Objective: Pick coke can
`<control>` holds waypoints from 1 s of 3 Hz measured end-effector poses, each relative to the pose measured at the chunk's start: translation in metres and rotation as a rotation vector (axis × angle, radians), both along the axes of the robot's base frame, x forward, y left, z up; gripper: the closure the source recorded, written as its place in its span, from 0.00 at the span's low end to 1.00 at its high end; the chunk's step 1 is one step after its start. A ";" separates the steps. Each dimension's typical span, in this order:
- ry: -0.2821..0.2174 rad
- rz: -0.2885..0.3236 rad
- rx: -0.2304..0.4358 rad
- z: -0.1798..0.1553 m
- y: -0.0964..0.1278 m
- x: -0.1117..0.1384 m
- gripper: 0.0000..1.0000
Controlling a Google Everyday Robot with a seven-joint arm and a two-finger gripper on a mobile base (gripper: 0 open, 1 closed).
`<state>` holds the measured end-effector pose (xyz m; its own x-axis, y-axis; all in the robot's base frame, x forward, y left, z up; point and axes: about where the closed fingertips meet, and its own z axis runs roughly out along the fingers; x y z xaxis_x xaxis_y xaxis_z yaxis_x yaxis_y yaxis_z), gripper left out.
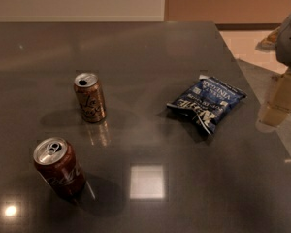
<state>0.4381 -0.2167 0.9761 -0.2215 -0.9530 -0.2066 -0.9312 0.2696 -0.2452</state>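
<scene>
— Dark red metal coke can (58, 167), where?
— Upright, standing free for grasping, well apart from tan gripper (281, 98) at right edge, past blue foil snack bag (206, 103). Gripper open or closed: open

Count for your record: you have one table (136, 52) bearing three loose items. Cans: two, both upright. One is the coke can (58, 166), dark red; one is a gold can (89, 97). Bags: one, a blue chip bag (206, 103), lying flat. Grippers: one gripper (279, 103), at the far right of your view, past the table's right side.
</scene>
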 end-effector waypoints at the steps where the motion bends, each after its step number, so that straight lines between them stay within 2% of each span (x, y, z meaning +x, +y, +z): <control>1: 0.000 0.000 0.000 0.000 0.000 0.000 0.00; 2: 0.000 0.000 0.000 0.000 0.000 0.000 0.00; 3: 0.009 0.028 0.056 0.000 0.010 0.000 0.00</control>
